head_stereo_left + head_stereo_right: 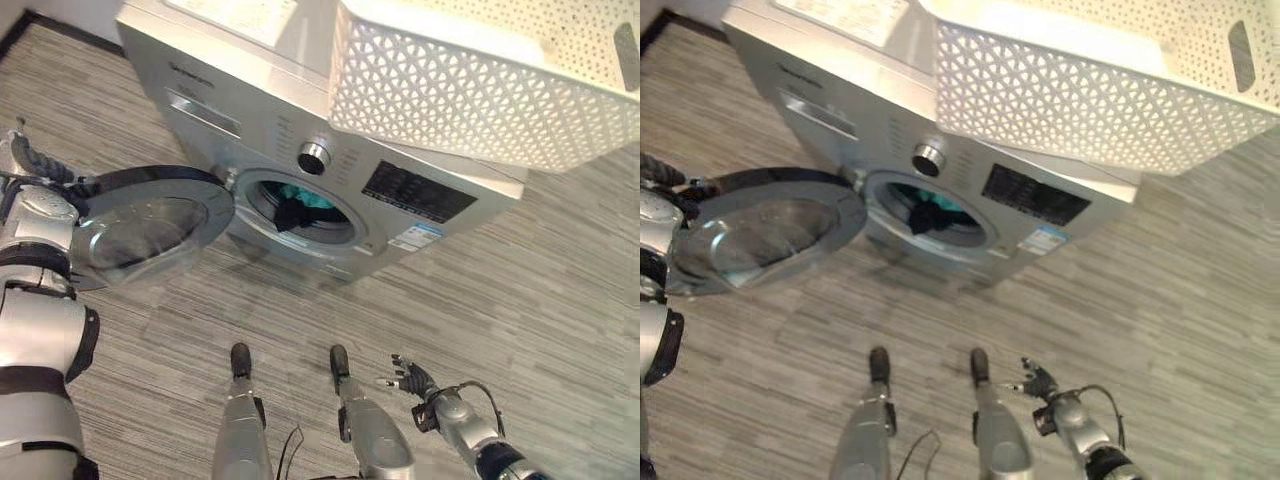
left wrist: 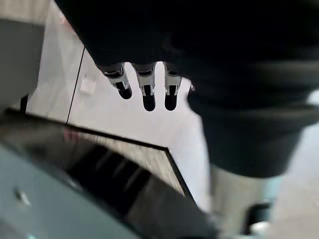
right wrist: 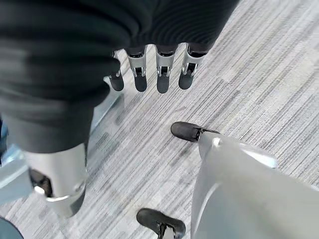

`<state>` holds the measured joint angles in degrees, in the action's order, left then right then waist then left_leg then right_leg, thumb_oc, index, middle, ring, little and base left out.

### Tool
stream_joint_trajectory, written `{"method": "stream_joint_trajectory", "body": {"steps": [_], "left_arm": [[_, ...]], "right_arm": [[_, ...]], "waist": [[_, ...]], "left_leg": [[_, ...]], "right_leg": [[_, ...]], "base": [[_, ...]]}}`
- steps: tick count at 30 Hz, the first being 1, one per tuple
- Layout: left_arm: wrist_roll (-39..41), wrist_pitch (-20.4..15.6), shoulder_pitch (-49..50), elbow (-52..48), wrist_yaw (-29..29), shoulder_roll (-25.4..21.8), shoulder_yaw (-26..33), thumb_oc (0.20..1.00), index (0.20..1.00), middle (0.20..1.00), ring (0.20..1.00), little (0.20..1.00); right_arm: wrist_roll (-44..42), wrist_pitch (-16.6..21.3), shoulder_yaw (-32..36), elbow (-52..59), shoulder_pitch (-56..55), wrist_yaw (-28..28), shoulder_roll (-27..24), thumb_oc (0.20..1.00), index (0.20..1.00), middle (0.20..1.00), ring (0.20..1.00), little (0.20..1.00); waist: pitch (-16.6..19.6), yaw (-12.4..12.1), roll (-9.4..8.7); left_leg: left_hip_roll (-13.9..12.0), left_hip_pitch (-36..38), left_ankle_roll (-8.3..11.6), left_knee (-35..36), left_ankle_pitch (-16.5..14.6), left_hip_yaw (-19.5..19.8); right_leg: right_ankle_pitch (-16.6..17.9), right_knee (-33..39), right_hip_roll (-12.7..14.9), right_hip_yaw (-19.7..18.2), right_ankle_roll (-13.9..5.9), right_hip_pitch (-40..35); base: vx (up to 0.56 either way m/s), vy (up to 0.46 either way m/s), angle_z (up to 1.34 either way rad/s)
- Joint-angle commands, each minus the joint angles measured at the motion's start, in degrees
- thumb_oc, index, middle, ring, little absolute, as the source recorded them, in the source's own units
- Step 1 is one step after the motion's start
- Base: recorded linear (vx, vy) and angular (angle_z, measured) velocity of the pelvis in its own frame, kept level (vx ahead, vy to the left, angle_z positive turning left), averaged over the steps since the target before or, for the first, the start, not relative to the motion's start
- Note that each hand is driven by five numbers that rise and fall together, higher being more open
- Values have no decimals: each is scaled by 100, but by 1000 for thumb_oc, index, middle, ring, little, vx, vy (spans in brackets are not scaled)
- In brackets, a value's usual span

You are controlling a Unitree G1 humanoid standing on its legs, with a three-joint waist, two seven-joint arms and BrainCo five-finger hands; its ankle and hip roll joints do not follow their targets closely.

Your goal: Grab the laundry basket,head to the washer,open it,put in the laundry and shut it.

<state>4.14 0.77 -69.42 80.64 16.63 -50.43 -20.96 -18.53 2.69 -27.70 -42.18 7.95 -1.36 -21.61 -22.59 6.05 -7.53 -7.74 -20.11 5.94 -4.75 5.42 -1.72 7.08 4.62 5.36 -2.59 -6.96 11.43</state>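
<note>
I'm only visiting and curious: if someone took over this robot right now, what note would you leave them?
Left hand: open, at the outer edge of the door.
Right hand: open, hanging low over the floor, holding nothing.
Basket: sits on top of the washer.
Door: swung wide open.
Laundry: teal and dark cloth lies in the drum mouth.
Done: basket carried over, door opened, laundry in.
Left: shut the door.

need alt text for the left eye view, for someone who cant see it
A silver front-loading washer stands with its round door swung open and dark and teal laundry in the drum. A white lattice laundry basket sits on top. The left hand is by the door's edge; the right hand hangs open over the floor.
</note>
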Motion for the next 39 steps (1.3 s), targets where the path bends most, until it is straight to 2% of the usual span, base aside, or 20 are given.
{"method": "stream_joint_trajectory", "body": {"steps": [1,3,7,8,9,10,11,12,14,15,16,18,21,22,23,24,30,34,35,39], "left_arm": [[-20,144,-186,320,-82,-580,-350,1000,1000,1000,1000,1000],[10,142,-274,338,-159,-861,-386,1000,1000,1000,1000,1000],[-28,202,-50,362,-410,-874,-379,1000,1000,1000,1000,1000],[43,299,286,532,-878,-867,-274,1000,1000,1000,1000,1000],[43,299,289,529,-878,-869,-270,1000,1000,1000,1000,1000],[-64,467,844,675,-1452,-779,-85,1000,1000,1000,1000,1000],[-65,468,860,669,-1451,-780,-71,1000,1000,1000,1000,1000],[-192,617,1394,700,-1837,-639,165,1000,1000,1000,1000,1000],[-272,738,1904,655,-2011,-348,445,1000,1000,1000,1000,1000],[-421,787,2547,666,-2106,-34,794,1000,1000,1000,1000,1000],[-422,788,2553,662,-2106,-34,799,1000,1000,1000,1000,1000],[-450,780,3203,664,-2143,290,1145,1000,1000,1000,1000,1000],[-525,667,3962,676,-2016,833,1566,1000,1000,1000,1000,1000],[-443,576,4337,641,-1894,1204,1750,1000,1000,1000,1000,1000],[-443,577,4345,637,-1891,1210,1754,1000,1000,1000,1000,1000],[-407,497,4489,561,-1818,1444,1771,1000,1000,1000,1000,1000],[-356,49,5017,-303,-1495,2644,1141,1000,1000,1000,1000,1000],[-342,-294,4781,-1053,-1385,3407,195,1000,1000,1000,1000,1000],[-341,-294,4778,-1052,-1385,3404,195,1000,1000,1000,1000,1000],[-259,-375,4089,-1147,-1192,3972,-345,1000,1000,1000,1000,1000]], "right_arm": [[-397,239,242,461,-440,23,-215,1000,1000,1000,1000,1000],[-545,329,358,993,-731,-18,-400,1000,1000,1000,1000,1000],[-597,261,420,974,-865,-46,-391,1000,1000,1000,1000,1000],[-565,158,460,807,-894,-107,-384,1000,1000,1000,1000,1000],[-565,158,459,807,-892,-107,-385,1000,1000,1000,1000,1000],[-484,34,493,649,-925,-230,-374,1000,1000,1000,1000,1000],[-484,34,489,650,-926,-230,-380,1000,1000,1000,1000,1000],[-500,-52,566,591,-966,-366,-401,1000,1000,1000,1000,1000],[-523,-94,680,587,-999,-421,-433,1000,1000,1000,1000,1000],[-545,-137,864,665,-1086,-460,-443,1000,1000,1000,1000,1000],[-545,-138,862,666,-1086,-460,-445,1000,1000,1000,1000,1000],[-472,-171,1063,816,-1226,-534,-483,1000,1000,1000,1000,1000],[-286,-196,1368,1038,-1424,-605,-575,1000,1000,1000,1000,1000],[-181,-197,1534,1074,-1515,-637,-624,1000,1000,1000,1000,1000],[-181,-198,1534,1076,-1519,-637,-629,1000,1000,1000,1000,1000],[-79,-192,1608,1072,-1581,-642,-654,1000,1000,1000,1000,1000],[693,-163,1671,750,-1742,-595,-705,1000,1000,1000,1000,1000],[1380,-115,1411,-743,-1807,-381,-429,1000,1000,1000,1000,1000],[1380,-113,1411,-747,-1803,-381,-426,1000,1000,1000,1000,1000],[1111,-48,1422,-1537,-1875,-153,-89,1000,1000,1000,1000,1000]], "waist": [[274,-44,-189],[166,42,-357],[142,63,-404],[183,57,-418],[198,67,-418],[282,52,-444],[284,54,-440],[428,75,-451],[596,114,-427],[717,130,-395],[734,140,-395],[894,162,-354],[1121,222,-266],[1246,251,-191],[1245,245,-188],[1315,256,-140],[1456,347,79],[1399,493,207],[1413,489,207],[1321,683,276]], "left_leg": [[-167,-20,-89,-328,-359,209],[-277,-132,-56,-326,-331,216],[-328,-220,-36,-340,-318,205],[-370,-178,-25,-352,-352,180],[-365,-196,-26,-338,-330,183],[-397,-122,-15,-398,-394,137],[-398,-120,-15,-399,-396,135],[-422,-21,-5,-434,-449,98],[-433,102,-2,-408,-482,72],[-442,274,-6,-407,-568,40],[-437,257,-7,-394,-549,43],[-444,472,-10,-337,-608,-19],[-465,829,-6,-187,-663,-173],[-476,1068,-11,-45,-660,-303],[-477,1082,-10,-34,-658,-312],[-466,1218,-11,55,-647,-377],[-478,1739,0,421,-551,-771],[-535,1935,54,656,-437,-969],[-538,1915,57,661,-421,-973],[-587,1833,131,822,-262,-1006]], "right_leg": [[-624,-846,454,-126,-453,282],[-536,-809,361,-138,-459,412],[-430,-691,318,-120,-466,450],[-412,-617,302,-153,-474,418],[-400,-612,306,-152,-475,437],[-409,-553,290,-221,-473,371],[-409,-553,289,-223,-473,370],[-433,-561,281,-267,-448,312],[-485,-606,280,-282,-416,269],[-564,-672,270,-312,-389,180],[-555,-669,275,-310,-390,198],[-614,-726,258,-360,-363,114],[-679,-775,232,-461,-332,-16],[-695,-772,203,-537,-320,-88],[-695,-771,201,-543,-320,-93],[-700,-743,181,-582,-310,-150],[-691,-645,102,-822,-288,-296],[-719,-550,6,-919,-287,-320],[-704,-547,1,-925,-283,-297],[-691,-454,-68,-933,-259,-227]], "base": [[4,-53,-2],[-3,-49,-7],[14,-22,-8],[10,1,-4],[36,-6,-10],[17,-7,-13],[56,-29,-27],[62,-27,-24],[94,-36,-20],[72,-28,-20],[91,-20,-22],[99,-5,-12],[130,7,-10],[108,7,-31],[125,-3,-35],[85,-7,-25],[82,-31,-18],[31,-84,-23],[1,-102,-2],[-43,-109,-7]]}}
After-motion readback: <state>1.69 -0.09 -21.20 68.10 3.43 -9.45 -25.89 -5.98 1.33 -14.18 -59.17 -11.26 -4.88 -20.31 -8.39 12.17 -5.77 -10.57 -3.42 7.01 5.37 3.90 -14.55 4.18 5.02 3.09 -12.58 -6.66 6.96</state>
